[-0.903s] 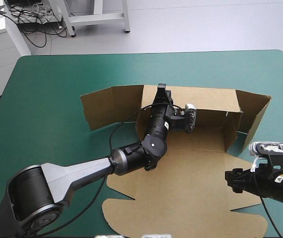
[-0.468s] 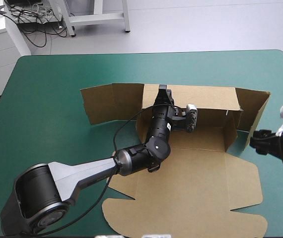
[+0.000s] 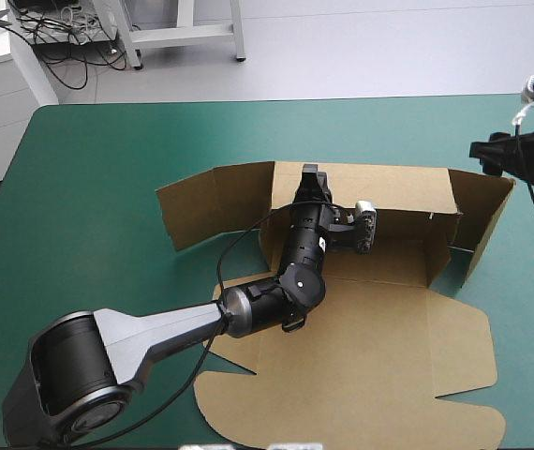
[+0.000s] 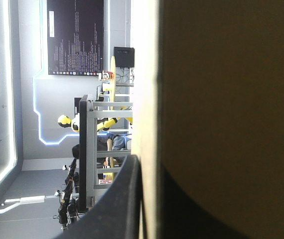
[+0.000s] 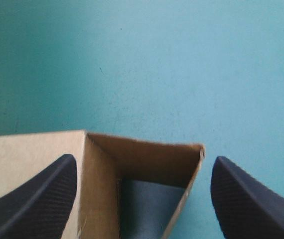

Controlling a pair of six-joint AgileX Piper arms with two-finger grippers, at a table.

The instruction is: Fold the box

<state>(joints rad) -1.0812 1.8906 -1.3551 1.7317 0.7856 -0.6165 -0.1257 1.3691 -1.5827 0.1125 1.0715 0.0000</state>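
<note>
Box at centre of desk, rear wall clamped between left gripper fingers, right gripper fingers wide above the right end flap; likely hazard: flap springing outward or sheet skidding under an off-centre push.

Brown box sits mid-tabletop, half-built: long back wall standing upright, end flaps raised at angles, base and scalloped lid lying flat.

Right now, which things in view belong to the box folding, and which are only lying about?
In the job: box; left gripper, jaws shut on its back wall; right gripper, jaws open over a corner.
Lying about: nothing I can see on the table.
</note>
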